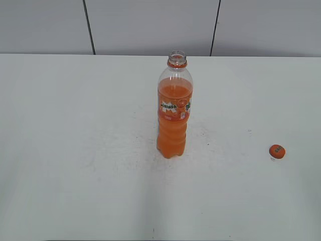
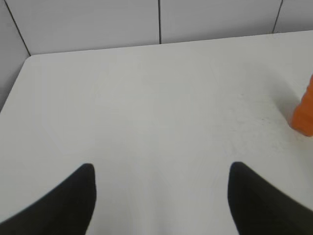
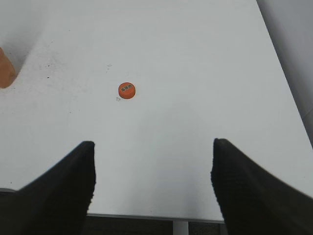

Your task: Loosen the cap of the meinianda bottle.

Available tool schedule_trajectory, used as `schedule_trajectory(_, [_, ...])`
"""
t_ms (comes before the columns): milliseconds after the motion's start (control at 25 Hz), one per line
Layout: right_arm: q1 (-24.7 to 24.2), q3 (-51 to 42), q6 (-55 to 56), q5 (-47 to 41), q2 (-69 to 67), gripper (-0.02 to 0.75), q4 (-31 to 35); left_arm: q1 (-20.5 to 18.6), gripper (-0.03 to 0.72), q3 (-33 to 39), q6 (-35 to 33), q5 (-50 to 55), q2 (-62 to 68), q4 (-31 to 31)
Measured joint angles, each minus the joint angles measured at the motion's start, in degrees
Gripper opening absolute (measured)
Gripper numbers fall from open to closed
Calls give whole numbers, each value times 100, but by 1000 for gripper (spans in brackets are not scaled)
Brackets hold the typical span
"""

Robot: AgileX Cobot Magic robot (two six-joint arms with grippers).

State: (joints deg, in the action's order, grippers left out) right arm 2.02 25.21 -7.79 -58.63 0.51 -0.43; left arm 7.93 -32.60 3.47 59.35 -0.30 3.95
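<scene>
The meinianda bottle stands upright mid-table, its neck open with no cap on it. Its orange base shows at the right edge of the left wrist view and at the left edge of the right wrist view. The orange cap lies flat on the table to the bottle's right; it also shows in the right wrist view. My left gripper is open and empty, well left of the bottle. My right gripper is open and empty, short of the cap. Neither gripper shows in the exterior view.
The white table bears faint scuff marks around the bottle. A grey panelled wall runs behind it. The table's near edge and right edge show in the right wrist view.
</scene>
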Motion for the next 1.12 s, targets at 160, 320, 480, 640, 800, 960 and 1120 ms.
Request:
schedule_trajectory(160, [0, 0, 0, 0, 0, 555, 0, -470, 509, 0, 0, 0, 0, 0])
schedule_trajectory(320, [0, -1, 0, 0, 0, 555, 0, -784, 509, 0, 0, 0, -6, 0])
schedule_trajectory(480, [0, -12, 0, 0, 0, 554, 0, -836, 509, 0, 0, 0, -6, 0])
schedule_trajectory(640, [0, -16, 5, 5, 0, 554, 0, -836, 509, 0, 0, 0, -6, 0])
schedule_trajectory(800, [0, -16, 5, 5, 0, 554, 0, -836, 509, 0, 0, 0, -10, 0])
schedule_trajectory(960, [0, -16, 5, 5, 0, 554, 0, -836, 509, 0, 0, 0, -10, 0])
schedule_trajectory(1120, [0, -16, 5, 5, 0, 554, 0, -836, 509, 0, 0, 0, -10, 0])
